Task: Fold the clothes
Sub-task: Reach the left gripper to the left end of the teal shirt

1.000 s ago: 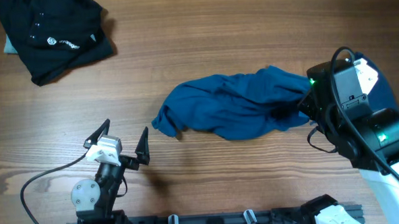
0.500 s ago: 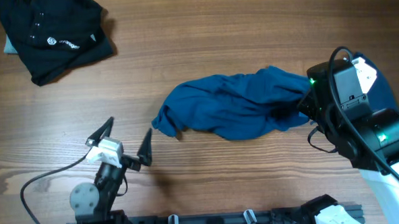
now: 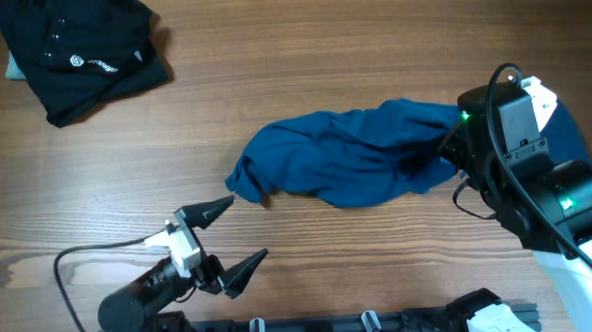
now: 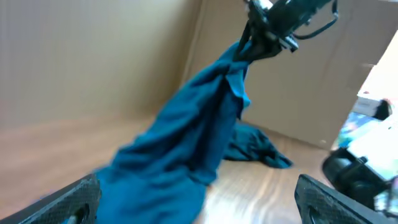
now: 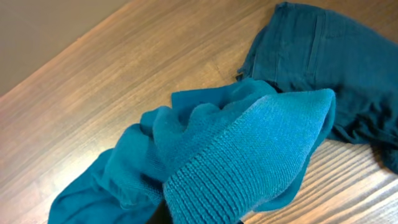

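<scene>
2 claws, 2 states. The right claw [image 3: 447,149] is pressed together on a ribbed edge of the mid-blue T-shirt [image 3: 346,169], holding that end up off the surface [image 3: 322,65]. The rest trails away from it toward the left claw [image 3: 241,230], crumpled and ropy, nowhere flat. Just behind the right claw lies a darker blue garment [image 5: 323,68]. The left claw, spread wide and empty, has swung round in the last second to face the shirt's free end. It looks set to take that end so the shirt can be stretched out.
</scene>
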Robot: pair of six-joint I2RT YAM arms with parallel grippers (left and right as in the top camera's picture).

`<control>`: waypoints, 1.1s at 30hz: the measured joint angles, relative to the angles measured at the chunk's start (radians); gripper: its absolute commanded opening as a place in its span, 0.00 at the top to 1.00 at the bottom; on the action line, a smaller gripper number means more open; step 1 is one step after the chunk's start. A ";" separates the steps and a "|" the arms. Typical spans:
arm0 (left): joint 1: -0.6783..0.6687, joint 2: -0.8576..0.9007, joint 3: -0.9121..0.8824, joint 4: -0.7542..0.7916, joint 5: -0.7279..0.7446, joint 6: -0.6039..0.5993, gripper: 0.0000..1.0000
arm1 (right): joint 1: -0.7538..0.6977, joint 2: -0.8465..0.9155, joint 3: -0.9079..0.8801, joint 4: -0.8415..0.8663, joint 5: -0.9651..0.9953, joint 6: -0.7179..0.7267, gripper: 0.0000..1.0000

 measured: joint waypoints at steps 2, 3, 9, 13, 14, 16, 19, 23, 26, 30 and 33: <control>0.000 0.000 0.000 -0.017 0.013 -0.028 0.00 | 0.000 0.000 0.000 0.005 -0.004 0.000 0.87; 0.000 0.000 0.000 -0.018 0.016 -0.036 0.00 | 0.000 0.000 0.000 0.006 -0.007 0.000 0.85; 0.000 0.000 0.007 0.129 0.023 -0.051 0.00 | 0.000 0.000 0.000 0.017 -0.019 -0.007 0.83; 0.000 0.000 0.012 0.178 -0.005 -0.019 0.00 | 0.000 0.000 0.000 0.017 -0.022 -0.008 0.76; 0.000 0.000 0.013 0.177 -0.018 -0.013 0.00 | 0.000 0.000 0.000 0.018 -0.022 -0.011 0.76; 0.000 0.001 0.029 0.152 -0.047 -0.006 0.00 | 0.000 0.000 0.000 0.022 -0.023 -0.020 0.72; 0.000 0.035 0.140 -0.046 -0.121 0.000 0.00 | 0.000 0.000 0.000 0.031 -0.022 -0.040 0.54; 0.000 0.214 0.416 -0.393 -0.254 0.035 0.00 | 0.000 0.000 0.000 0.049 -0.030 -0.066 0.31; 0.002 0.397 0.634 -0.624 -0.311 0.092 0.00 | 0.000 -0.002 0.000 0.073 -0.050 -0.100 0.23; 0.002 0.601 0.813 -0.718 -0.310 0.148 0.00 | 0.000 0.000 -0.001 0.110 -0.101 -0.177 0.18; 0.002 0.686 0.831 -0.718 -0.277 0.156 0.01 | 0.000 0.013 -0.001 0.134 -0.136 -0.233 0.15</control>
